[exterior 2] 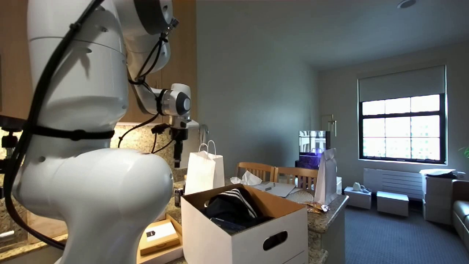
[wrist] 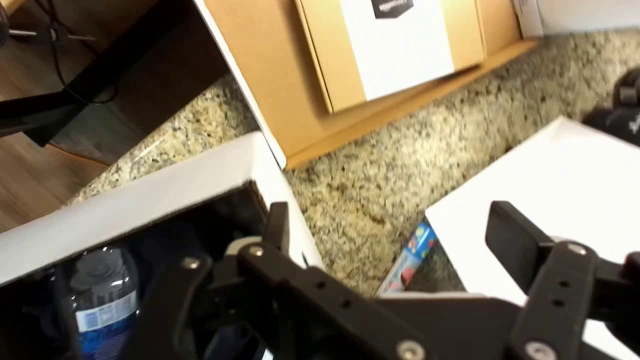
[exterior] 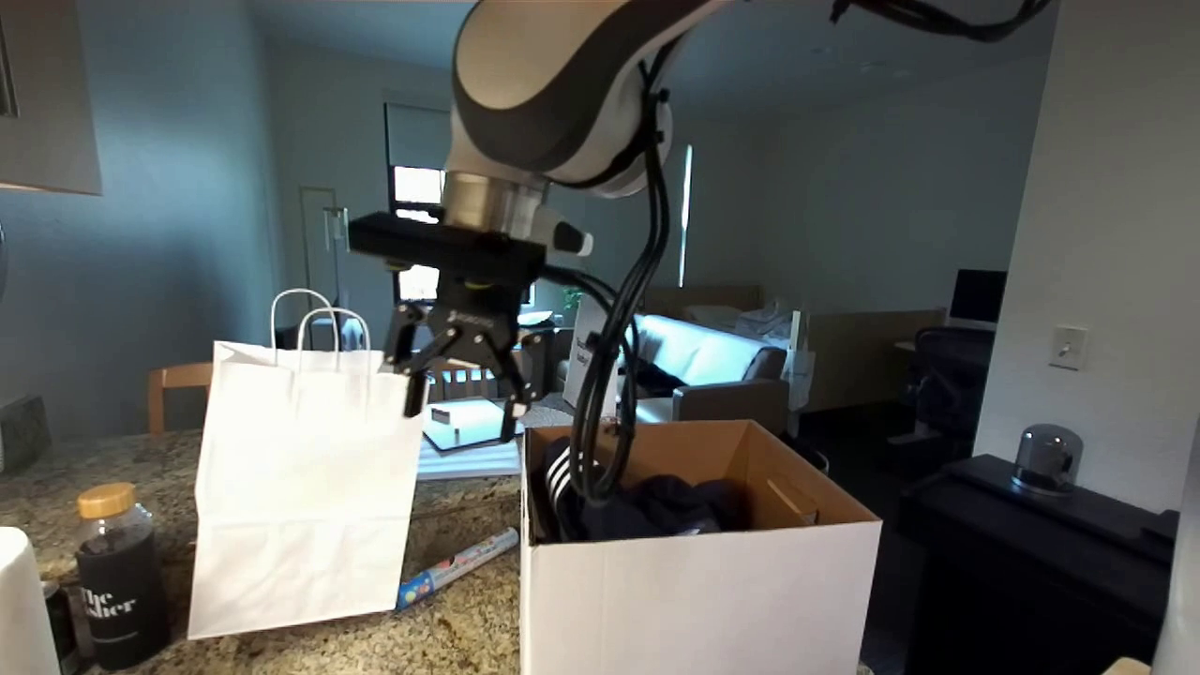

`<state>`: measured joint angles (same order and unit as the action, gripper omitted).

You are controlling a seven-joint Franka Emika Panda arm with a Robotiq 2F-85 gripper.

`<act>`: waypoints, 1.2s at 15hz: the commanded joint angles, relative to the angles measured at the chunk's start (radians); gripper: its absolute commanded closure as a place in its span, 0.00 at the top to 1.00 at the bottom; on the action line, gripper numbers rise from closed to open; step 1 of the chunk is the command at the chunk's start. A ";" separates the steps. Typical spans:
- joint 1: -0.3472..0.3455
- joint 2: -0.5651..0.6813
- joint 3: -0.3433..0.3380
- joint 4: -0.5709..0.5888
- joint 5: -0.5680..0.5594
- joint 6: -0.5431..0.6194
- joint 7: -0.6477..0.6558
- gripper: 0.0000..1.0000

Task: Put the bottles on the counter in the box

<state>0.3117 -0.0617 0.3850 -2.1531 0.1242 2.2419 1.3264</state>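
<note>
A black bottle with an orange-tan cap (exterior: 120, 591) stands on the speckled counter (exterior: 469, 637) at the left, with a dark can or bottle (exterior: 60, 623) partly hidden beside it. The white box (exterior: 698, 600) also shows in an exterior view (exterior 2: 209, 234) and the wrist view (wrist: 150, 198). A clear bottle with a blue label (wrist: 105, 305) lies inside the box. My gripper (exterior: 462, 412) is open and empty, high above the counter between the bag and the box. In the wrist view its fingers (wrist: 394, 230) are wide apart with nothing between them.
A white paper bag (exterior: 309, 487) stands between the black bottle and the box. A blue-capped tube (exterior: 459, 567) lies on the counter. Dark striped clothing (exterior 2: 234, 205) fills part of the box. An open carton tray (wrist: 320, 135) holds a smaller package. Arm cables (exterior: 600, 441) hang over the box.
</note>
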 commanded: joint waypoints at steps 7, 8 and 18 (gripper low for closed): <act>0.347 0.508 0.057 0.386 -0.451 -0.079 0.006 1.00; 0.395 0.566 0.030 0.447 -0.484 -0.095 -0.023 1.00; 0.558 1.029 -0.129 1.006 -0.417 -0.157 -0.669 1.00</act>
<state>0.8591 0.8507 0.2664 -1.3089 -0.3527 2.1153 0.8538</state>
